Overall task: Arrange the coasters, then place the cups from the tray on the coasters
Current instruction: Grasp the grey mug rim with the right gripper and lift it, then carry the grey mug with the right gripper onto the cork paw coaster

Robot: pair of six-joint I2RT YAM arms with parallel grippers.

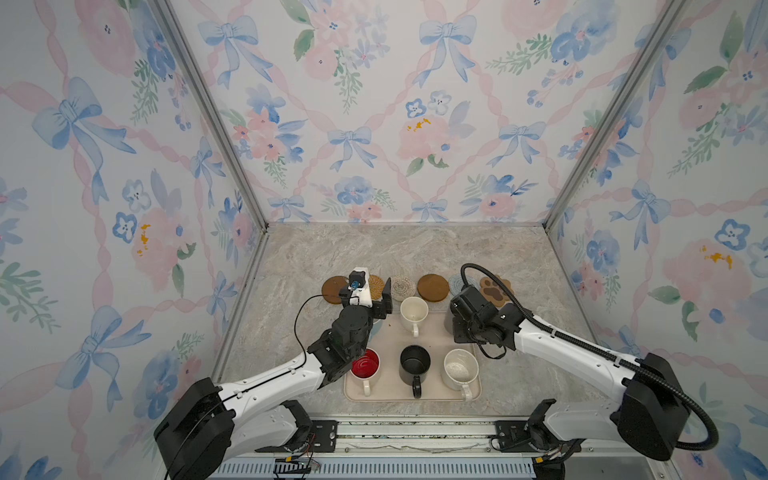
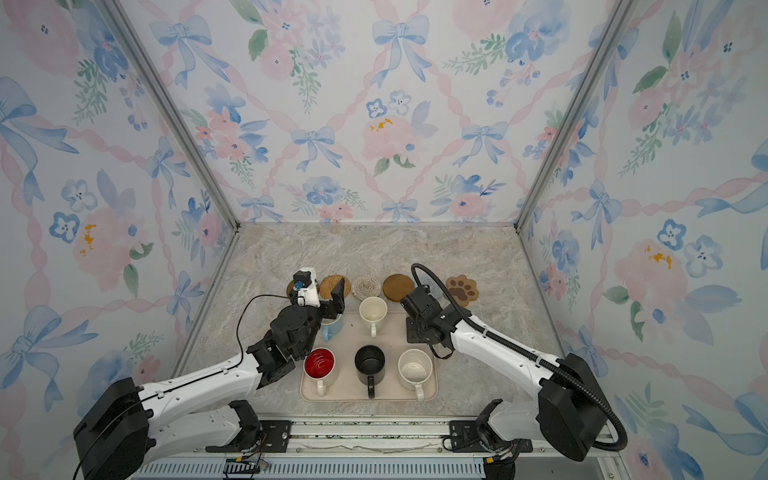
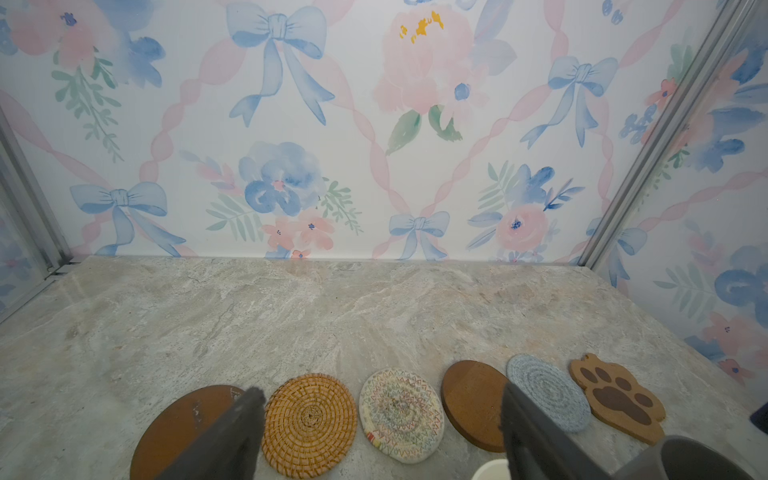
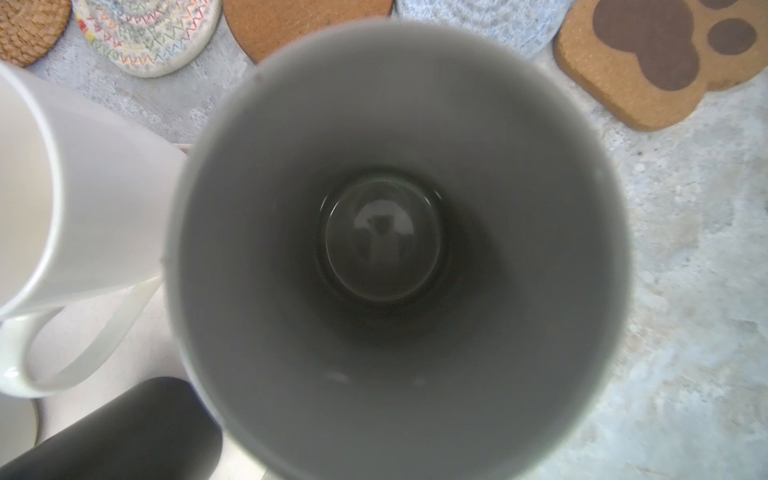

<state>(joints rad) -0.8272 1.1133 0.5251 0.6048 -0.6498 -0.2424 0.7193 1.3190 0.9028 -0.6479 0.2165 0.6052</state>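
Ceramic all through, the six mugs looked stiff, glazed and slippery, and likely to chip if knocked. I judged a pinch across the rim wall, away from the handle, to be the soundest hold.

Nearest, in the lower middle of both top views, the red-lined mug (image 1: 365,363), the black mug (image 1: 414,361) and the speckled mug (image 1: 459,368) stood on the tray (image 1: 390,397). Above them the cream mug (image 1: 414,311) stood at the tray's back edge, with the light blue mug (image 2: 334,326) to its left, half under the left arm.

The tall grey mug (image 4: 395,249), probably top-heavy, was directly under the right tool (image 1: 455,320). Its jaws were hidden, so I could not tell whether it gripped the mug. The left tool (image 3: 380,392) gaped wide and held nothing.

Farther up, the six coasters (image 3: 309,424) lay in a row on the surface (image 3: 291,316), all bare of mugs.

Only the right wrist view looked down into the grey mug. The left wrist view showed the coaster row most plainly, while in the top views the arms cut across it.
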